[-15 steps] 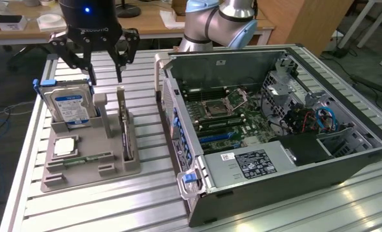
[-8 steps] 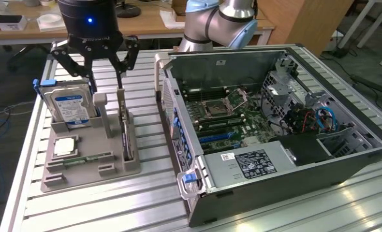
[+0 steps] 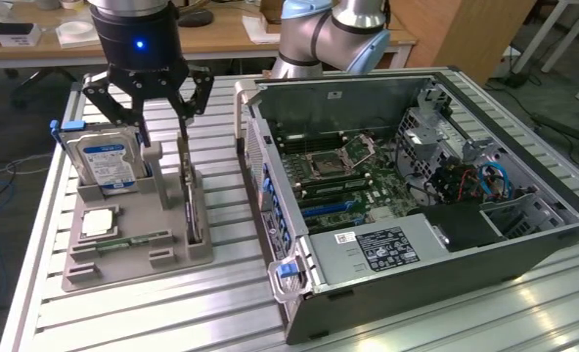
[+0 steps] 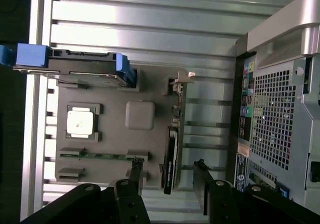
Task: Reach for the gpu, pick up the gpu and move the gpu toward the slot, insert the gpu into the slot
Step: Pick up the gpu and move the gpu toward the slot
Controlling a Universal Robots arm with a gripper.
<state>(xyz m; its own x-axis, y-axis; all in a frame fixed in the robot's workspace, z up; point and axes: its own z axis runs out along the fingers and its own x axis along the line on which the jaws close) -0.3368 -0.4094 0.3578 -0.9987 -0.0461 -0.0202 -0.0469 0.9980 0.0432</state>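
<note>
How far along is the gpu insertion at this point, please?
Done: the reach is nearly complete, with the open gripper straddling the gpu. In hand: nothing is gripped; the gpu stands on edge in the grey holder. Left: the grasp, the carry to the open computer case and the insertion.

No wording can be made out anywhere. The hard drive [image 3: 104,163] carries a blue-and-white label, and the power supply [image 3: 382,249] in the computer case [image 3: 436,293] a black one with white print (plus a small white sticker at its corner), all too fine to read.
</note>
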